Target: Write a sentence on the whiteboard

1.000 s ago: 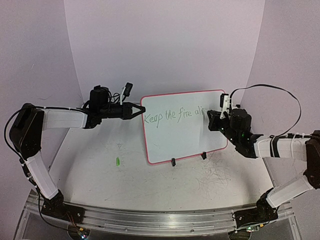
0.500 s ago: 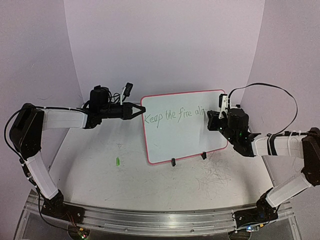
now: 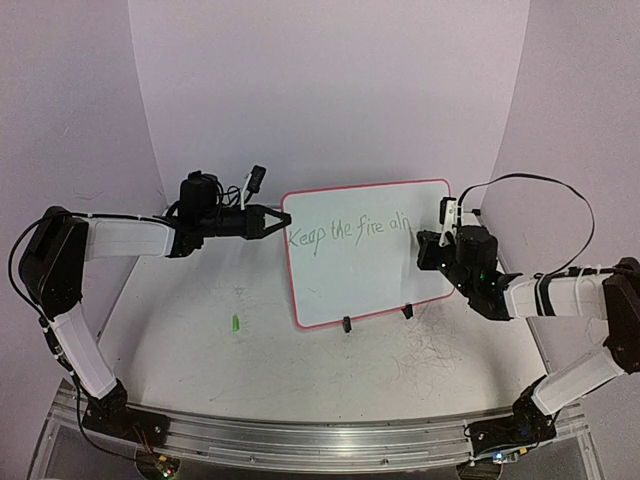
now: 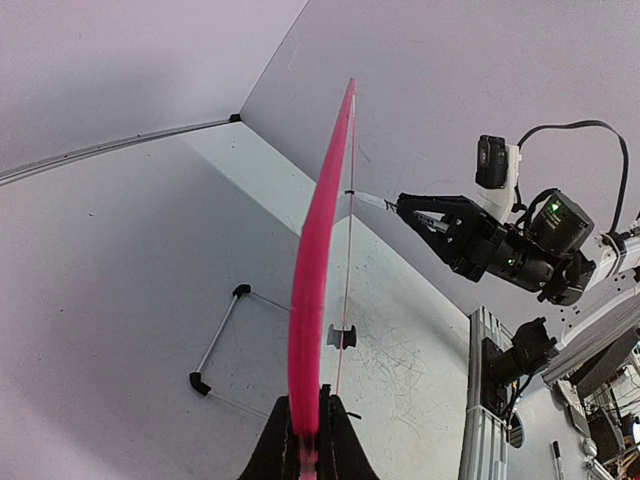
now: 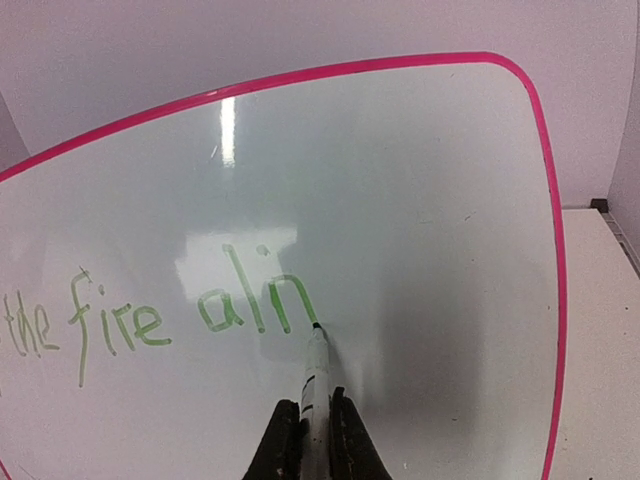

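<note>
Surface: white flat tabletop (image 3: 300, 380), thin dark scribble marks (image 3: 430, 355) at front right. Large white rectangular whiteboard with red-pink rim (image 3: 370, 280) stands mid-table on two small black clip feet (image 3: 347, 324). Small green cap-like piece (image 3: 234, 323) lies to its left, well apart.

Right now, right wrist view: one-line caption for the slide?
Right gripper shut on a marker, tip touching the whiteboard, green sentence unfinished just past "the fire".
</note>
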`<state>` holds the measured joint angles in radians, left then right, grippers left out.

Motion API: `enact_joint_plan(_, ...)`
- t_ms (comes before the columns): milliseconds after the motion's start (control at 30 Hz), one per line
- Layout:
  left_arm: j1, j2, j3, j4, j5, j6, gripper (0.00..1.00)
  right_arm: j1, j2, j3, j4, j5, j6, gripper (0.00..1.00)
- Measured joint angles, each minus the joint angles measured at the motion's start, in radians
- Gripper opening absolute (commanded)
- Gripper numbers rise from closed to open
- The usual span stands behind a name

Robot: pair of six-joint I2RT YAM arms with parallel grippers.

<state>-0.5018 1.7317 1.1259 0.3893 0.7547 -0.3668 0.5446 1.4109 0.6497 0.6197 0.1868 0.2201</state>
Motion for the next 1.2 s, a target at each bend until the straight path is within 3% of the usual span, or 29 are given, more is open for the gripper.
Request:
enact_joint_plan(833,-0.003,-0.001,0.0,0.0,-0.006,0.0,0.0,-0.014,0.023,0.059,0.007,0.007,-0.009,0.0)
enact_joint_plan(1200,-0.004,-0.001,0.0,0.0,-0.006,0.003,0.0,-0.017,-0.071,0.018,-0.013,-0.023,-0.001,0.0)
